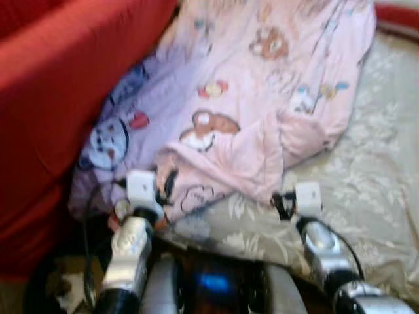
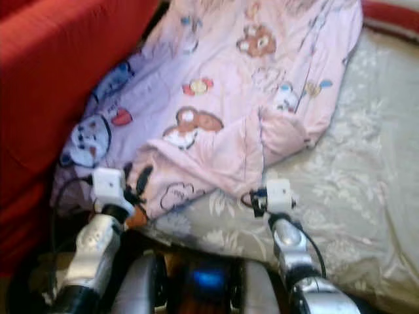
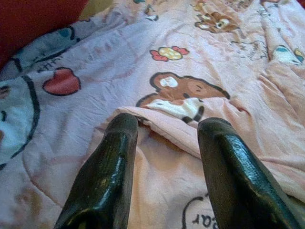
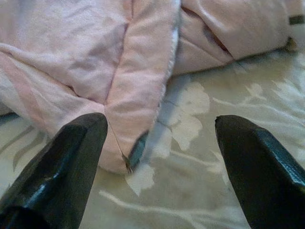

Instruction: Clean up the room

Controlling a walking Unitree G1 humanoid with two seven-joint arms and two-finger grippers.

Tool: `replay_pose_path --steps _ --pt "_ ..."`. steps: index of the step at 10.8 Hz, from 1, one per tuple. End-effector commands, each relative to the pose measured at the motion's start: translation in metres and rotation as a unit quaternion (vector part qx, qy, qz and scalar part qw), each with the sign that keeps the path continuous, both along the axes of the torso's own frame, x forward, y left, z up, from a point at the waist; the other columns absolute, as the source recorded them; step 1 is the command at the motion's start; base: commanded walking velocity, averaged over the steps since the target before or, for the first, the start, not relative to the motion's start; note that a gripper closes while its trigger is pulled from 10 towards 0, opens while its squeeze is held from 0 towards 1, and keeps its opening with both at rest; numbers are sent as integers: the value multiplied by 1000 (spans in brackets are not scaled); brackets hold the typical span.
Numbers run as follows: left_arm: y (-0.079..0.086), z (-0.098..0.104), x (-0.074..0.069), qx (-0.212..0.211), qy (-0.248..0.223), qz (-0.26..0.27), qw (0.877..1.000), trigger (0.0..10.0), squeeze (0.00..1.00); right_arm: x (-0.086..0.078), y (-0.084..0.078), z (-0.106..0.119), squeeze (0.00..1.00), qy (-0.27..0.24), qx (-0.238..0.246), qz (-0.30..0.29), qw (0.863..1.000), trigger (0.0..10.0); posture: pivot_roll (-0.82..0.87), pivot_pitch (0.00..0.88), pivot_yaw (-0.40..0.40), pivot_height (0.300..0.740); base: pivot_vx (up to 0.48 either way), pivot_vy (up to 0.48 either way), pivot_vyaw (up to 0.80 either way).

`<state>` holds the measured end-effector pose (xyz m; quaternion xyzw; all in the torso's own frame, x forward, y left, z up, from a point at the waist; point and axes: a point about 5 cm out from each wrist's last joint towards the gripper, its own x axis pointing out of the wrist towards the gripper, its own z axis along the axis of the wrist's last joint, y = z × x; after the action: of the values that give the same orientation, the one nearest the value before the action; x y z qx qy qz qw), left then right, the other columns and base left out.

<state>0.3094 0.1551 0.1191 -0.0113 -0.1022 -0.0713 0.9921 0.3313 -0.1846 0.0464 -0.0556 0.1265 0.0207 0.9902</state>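
Observation:
A pink quilt [image 1: 262,98] printed with cartoon bears lies rumpled across a bed with a beige floral sheet [image 1: 373,190]. Its near edge is folded back on itself [image 1: 216,173]. My left gripper [image 3: 167,126] is open, its fingers [image 3: 107,176] held above the folded edge of the quilt [image 3: 171,90] near a brown bear print. My right gripper [image 4: 159,121] is open just above the sheet [image 4: 205,157], with a folded corner of the quilt [image 4: 138,109] between its fingers [image 4: 62,167].
A red sofa or padded wall [image 1: 59,98] stands close along the left of the bed. The quilt's lilac side [image 1: 124,131] with a blue cartoon face lies against it. Bare sheet stretches to the right [image 2: 366,216].

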Motion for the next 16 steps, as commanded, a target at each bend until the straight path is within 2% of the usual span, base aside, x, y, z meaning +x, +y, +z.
replay_pose_path --steps 1,4,6,9,11,13,15,16 --pt "5 -1 -9 -10 11 11 1000 10000 0 -6 1 -9 0 21 -4 12 1000 10000 221 404 -4 635 0 0 0" --pt "19 24 -28 -3 -4 25 1000 10000 0 7 14 2 0 24 -27 50 998 10000 313 470 19 635 0 0 0" --pt "22 35 -43 2 1 27 1000 10000 0 9 17 3 0 28 -39 36 998 10000 346 506 47 635 0 0 0" --pt "15 45 -53 1 19 15 1000 10000 0 8 10 1 0 34 -50 1 998 10000 357 535 69 635 0 0 0" --pt "18 41 -56 -1 36 21 999 10000 0 9 7 4 0 29 -52 -12 998 10000 355 536 71 635 0 0 0" --pt "19 40 -60 -3 48 24 999 10000 0 16 -1 16 0 -6 -42 -41 998 10000 351 535 70 635 0 0 0" --pt "18 38 -60 -2 55 24 998 10000 0 14 -2 13 0 8 -53 -37 998 10000 342 542 67 635 0 0 0" --pt "17 37 -61 -3 58 24 998 10000 0 11 -4 9 0 20 -57 -38 997 1333 339 550 68 635 0 0 0"
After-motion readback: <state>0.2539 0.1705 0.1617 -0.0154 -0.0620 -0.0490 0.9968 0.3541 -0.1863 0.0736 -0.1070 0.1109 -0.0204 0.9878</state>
